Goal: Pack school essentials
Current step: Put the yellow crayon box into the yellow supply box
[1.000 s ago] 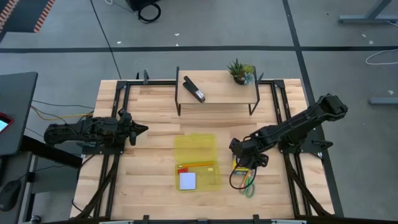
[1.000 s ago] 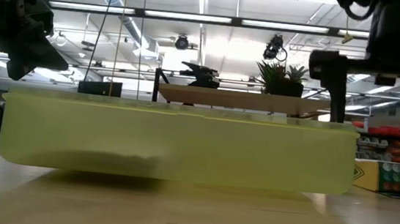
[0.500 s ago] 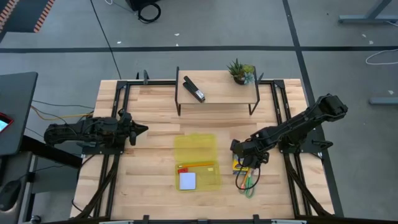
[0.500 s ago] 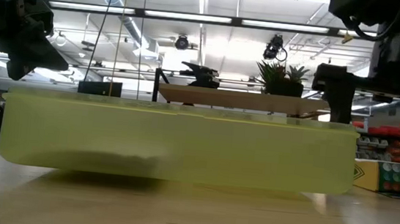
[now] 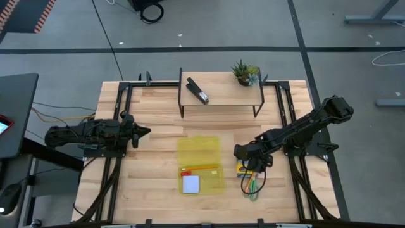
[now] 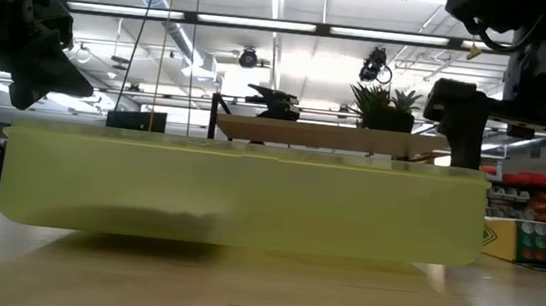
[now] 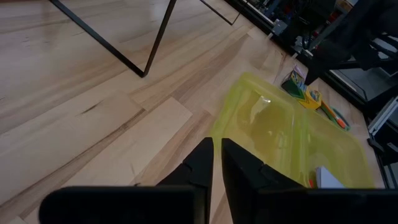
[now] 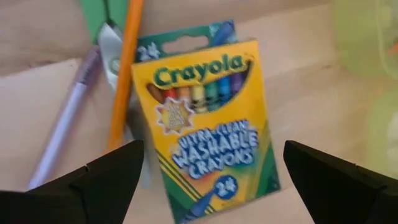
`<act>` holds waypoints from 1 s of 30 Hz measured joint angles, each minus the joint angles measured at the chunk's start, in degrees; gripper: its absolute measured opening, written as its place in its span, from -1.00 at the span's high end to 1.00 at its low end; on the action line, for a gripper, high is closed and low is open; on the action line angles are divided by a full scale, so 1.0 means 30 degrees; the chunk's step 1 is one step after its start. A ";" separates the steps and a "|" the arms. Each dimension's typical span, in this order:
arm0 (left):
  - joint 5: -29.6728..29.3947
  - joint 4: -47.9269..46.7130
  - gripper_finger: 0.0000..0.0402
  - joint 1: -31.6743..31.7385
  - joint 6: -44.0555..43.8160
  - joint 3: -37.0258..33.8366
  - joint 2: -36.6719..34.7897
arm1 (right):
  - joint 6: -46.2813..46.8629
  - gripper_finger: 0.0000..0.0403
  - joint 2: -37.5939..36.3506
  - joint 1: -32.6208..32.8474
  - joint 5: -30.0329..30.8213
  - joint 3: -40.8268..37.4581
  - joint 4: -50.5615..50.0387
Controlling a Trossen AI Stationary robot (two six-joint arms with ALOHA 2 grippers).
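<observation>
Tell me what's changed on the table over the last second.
Only the right tool moved: it drew back slightly from the scissors end to hang open above the yellow-green cardboard crayon box, nothing gripped. The left tool stayed parked at the table's left, fingers together. The yellow translucent plastic case and black stapler stayed put.

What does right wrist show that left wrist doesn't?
Right wrist only: the front of the crayon box close up between the open right gripper, with an orange pencil and a purple pen beside it, and green scissors partly cut off at the edge.

Left wrist only: the shut left gripper, the shelf's black legs, the right arm far off, and the pale notepad in the case.

Both: the wooden table, the yellow case and the crayon box.
</observation>
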 joint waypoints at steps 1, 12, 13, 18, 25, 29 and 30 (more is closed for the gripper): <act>0.0000 -0.0007 0.80 -0.0007 0.0000 0.0000 0.0000 | 0.0003 -0.95 0.0000 0.0006 -0.0164 -0.0110 0.0008; 0.0000 0.0000 0.86 -0.0007 0.0005 0.0000 0.0000 | -0.0277 -0.92 0.0007 -0.0654 -0.1150 -0.0302 0.1287; 0.0000 -0.0002 0.86 -0.0004 0.0002 0.0000 0.0000 | -0.0270 -0.91 0.0007 -0.0799 -0.1469 -0.0298 0.1327; 0.0000 -0.0007 0.82 0.0000 0.0000 0.0000 0.0000 | 0.0692 -0.89 0.0007 -0.1505 -0.2807 -0.0302 0.1316; 0.0000 -0.0004 0.80 -0.0001 -0.0003 0.0000 0.0000 | 0.1807 -0.89 0.0038 -0.2498 -0.3562 -0.0295 0.2172; 0.0000 -0.0001 0.83 -0.0004 0.0003 0.0000 0.0000 | 0.1745 -0.89 0.0478 -0.2885 -0.3907 -0.0295 0.1975; 0.0000 0.0003 0.84 -0.0002 0.0000 0.0000 0.0000 | 0.1749 -0.89 0.0527 -0.2877 -0.3865 -0.0295 0.1962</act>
